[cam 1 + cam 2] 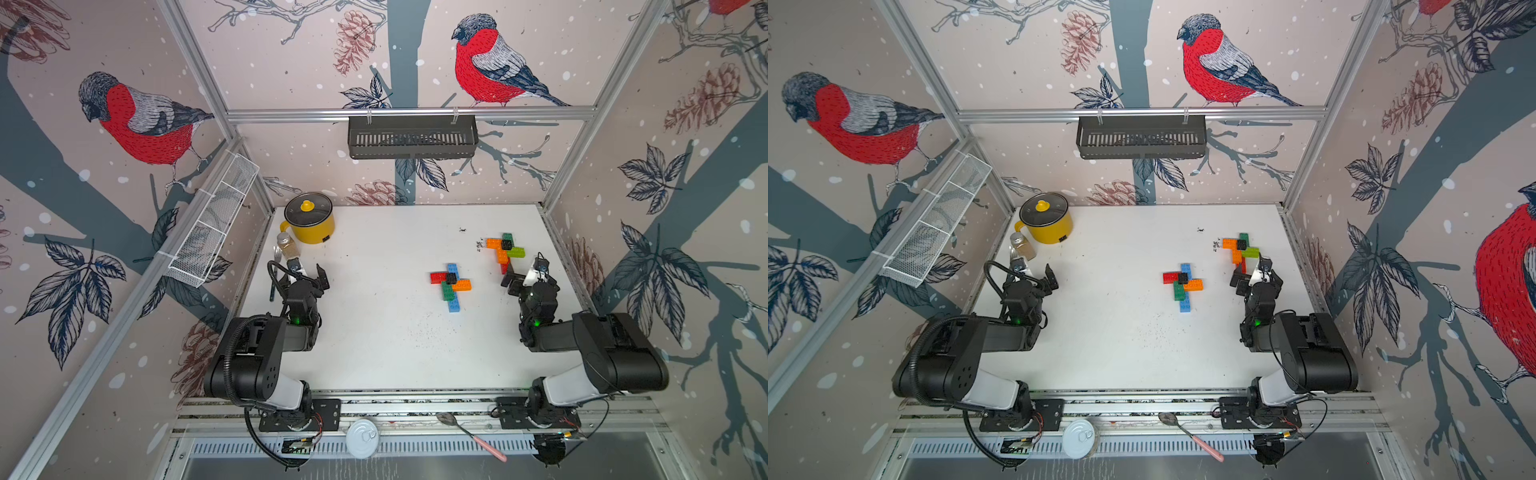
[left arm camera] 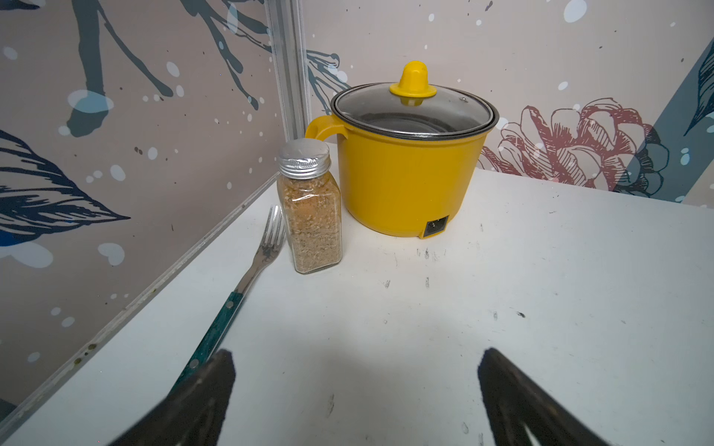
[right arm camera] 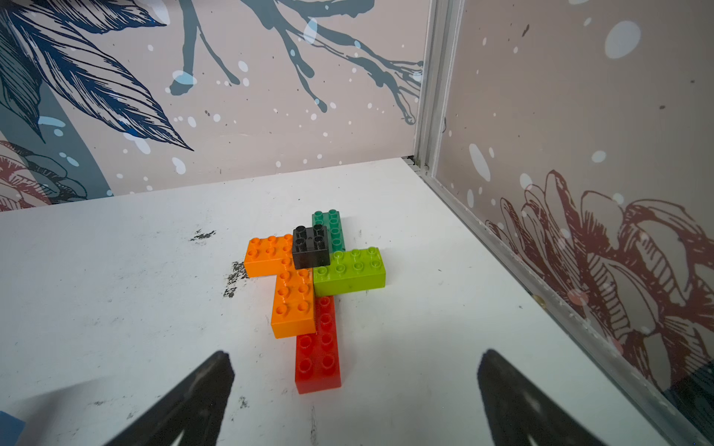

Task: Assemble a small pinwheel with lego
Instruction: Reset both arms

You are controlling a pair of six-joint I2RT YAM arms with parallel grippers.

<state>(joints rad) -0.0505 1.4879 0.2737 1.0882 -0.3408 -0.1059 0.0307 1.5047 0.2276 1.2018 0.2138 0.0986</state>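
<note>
White tabletop (image 1: 374,353), walled in bird wallpaper, carries two lego clusters. On its far left side the left gripper (image 2: 355,359) hangs with jaws spread wide, holding and touching nothing. Before it stand one yellow pot (image 2: 405,173), one spice jar (image 2: 311,216) and one fork (image 2: 266,247). The right gripper (image 3: 355,359) is equally wide and empty, just short of the far right cluster (image 3: 309,278), whose red brick (image 3: 318,355) lies nearest the gap. That cluster counts six bricks: two orange, one dark green, one lime, one red, one black square on top. The middle cluster (image 1: 451,286) shows one red, one orange, one green, one black, and blue at two ends.
</note>
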